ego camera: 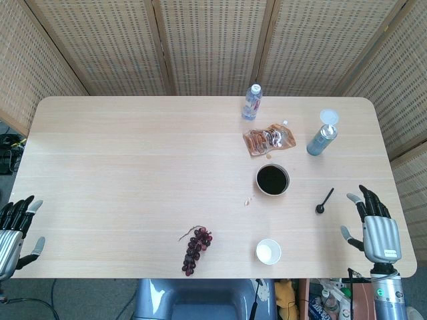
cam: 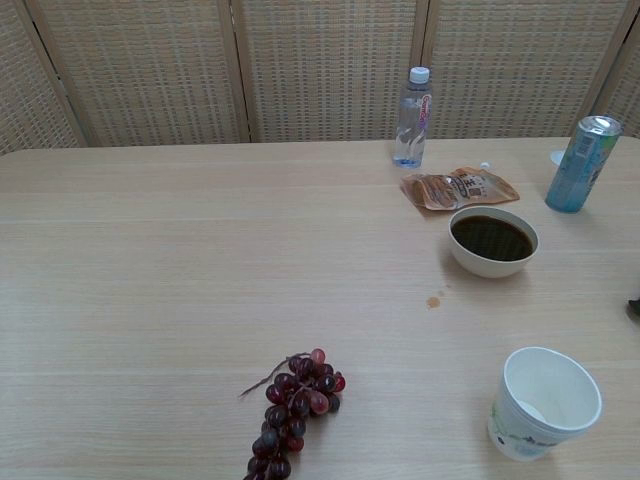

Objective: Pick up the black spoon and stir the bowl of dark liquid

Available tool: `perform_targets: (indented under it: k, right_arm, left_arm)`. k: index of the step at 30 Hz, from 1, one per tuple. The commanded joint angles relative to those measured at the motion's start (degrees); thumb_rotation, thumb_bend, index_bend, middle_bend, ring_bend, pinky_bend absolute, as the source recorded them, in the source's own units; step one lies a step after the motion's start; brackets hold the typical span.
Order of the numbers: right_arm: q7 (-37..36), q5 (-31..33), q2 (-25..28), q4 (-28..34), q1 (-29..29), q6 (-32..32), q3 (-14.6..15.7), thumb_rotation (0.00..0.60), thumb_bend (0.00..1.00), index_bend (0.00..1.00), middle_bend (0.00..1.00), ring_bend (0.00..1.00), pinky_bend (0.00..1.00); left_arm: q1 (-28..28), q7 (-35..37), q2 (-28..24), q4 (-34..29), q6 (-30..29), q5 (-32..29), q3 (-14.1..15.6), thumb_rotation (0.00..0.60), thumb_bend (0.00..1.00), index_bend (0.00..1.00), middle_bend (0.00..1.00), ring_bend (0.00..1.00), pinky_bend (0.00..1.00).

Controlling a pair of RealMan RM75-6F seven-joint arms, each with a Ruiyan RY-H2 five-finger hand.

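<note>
A black spoon lies flat on the light wooden surface toward its right edge, handle angled up toward the far side, bowl end nearer the front; just to its left, apart from it, stands a pale bowl filled with dark liquid; a few small crumbs sit off the bowl's front-left side; the right hand hovers above the surface's front right corner, near the spoon but not touching it, fingers spread wide and holding nothing; behind the bowl lies a flat brown snack pouch, with a clear water bottle upright near the far edge and a teal can standing to the pouch's right; a white paper cup stands near the front edge, a bunch of dark red grapes to its left; the left hand hovers above the front left corner, fingers apart and empty, well away from everything.
</note>
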State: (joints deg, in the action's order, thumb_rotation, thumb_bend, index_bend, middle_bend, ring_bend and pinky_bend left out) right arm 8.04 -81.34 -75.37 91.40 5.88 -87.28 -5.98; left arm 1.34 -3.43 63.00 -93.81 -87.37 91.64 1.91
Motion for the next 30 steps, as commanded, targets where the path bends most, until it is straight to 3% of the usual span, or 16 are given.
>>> perform_targets:
  k: [1,6,9,11,13,15,17,19,23,30]
  right_arm:
    - [-0.24,0.23,-0.03,-0.23,0.06,0.35,-0.13,0.6,0.4,0.23,0.15,0.12,0.26]
    - [-0.84,0.46,0.32,-0.49,0.42,1.4,-0.34,0.6,0.4,0.23,0.21,0.13,0.26]
    - [-1.07,0.55,1.56,-0.15,1.42,3.56,-0.46,0.6,0.4,0.23,0.24,0.19,0.32]
    - [-1.34,0.78,2.88,0.0,3.06,6.2,-1.1,0.6,0.41,0.23,0.29,0.28,0.43]
    - [-1.62,1.23,3.77,0.4,3.8,7.7,-1.37,0.6,0.46,0.24,0.43,0.46,0.61]
    - [-1.97,1.83,5.16,1.01,5.06,10.39,-1.59,0.6,0.53,0.26,0.57,0.61,0.72]
    - [-2.29,2.92,6.93,1.52,6.83,14.38,-1.76,0.6,0.58,0.27,0.72,0.75,0.8]
    - [-2.53,4.48,8.6,2.01,8.54,18.81,-1.72,0.6,0.61,0.27,0.8,0.84,0.86]
    - [-2.84,7.03,10.71,2.49,11.74,26.51,-1.45,0.6,0.71,0.28,0.9,0.94,0.97]
    - [-4.78,10.97,9.65,-0.99,16.82,38.13,-0.41,0.6,0.85,0.28,0.95,0.99,1.0]
  left_arm:
    - [0.2,-0.43,-0.12,-0.45,0.18,0.08,-0.08,0.6,0.44,0.0,0.0,0.0,0.0]
    - [0.47,-1.14,-0.18,-1.13,0.49,0.07,-0.17,0.6,0.44,0.0,0.0,0.0,0.0]
    - [0.62,-1.5,-0.28,-1.5,0.65,0.11,-0.19,0.6,0.44,0.0,0.0,0.0,0.0]
    - [0.68,-1.72,-0.36,-1.76,0.68,0.06,-0.25,0.6,0.44,0.0,0.0,0.0,0.0]
    - [0.72,-1.79,-0.46,-1.95,0.76,0.05,-0.23,0.6,0.44,0.0,0.0,0.0,0.0]
    - [0.81,-1.75,-0.59,-2.21,0.91,0.05,-0.21,0.6,0.44,0.0,0.0,0.0,0.0]
    - [0.87,-2.03,-0.69,-2.42,0.97,0.09,-0.2,0.6,0.44,0.0,0.0,0.0,0.0]
    - [0.91,-2.15,-0.73,-2.63,0.93,0.16,-0.22,0.6,0.44,0.0,0.0,0.0,0.0]
    - [0.95,-2.51,-0.86,-2.87,0.94,0.11,-0.25,0.6,0.44,0.0,0.0,0.0,0.0]
    - [1.05,-2.92,-1.1,-3.13,1.2,-0.1,-0.23,0.6,0.44,0.0,0.0,0.0,0.0]
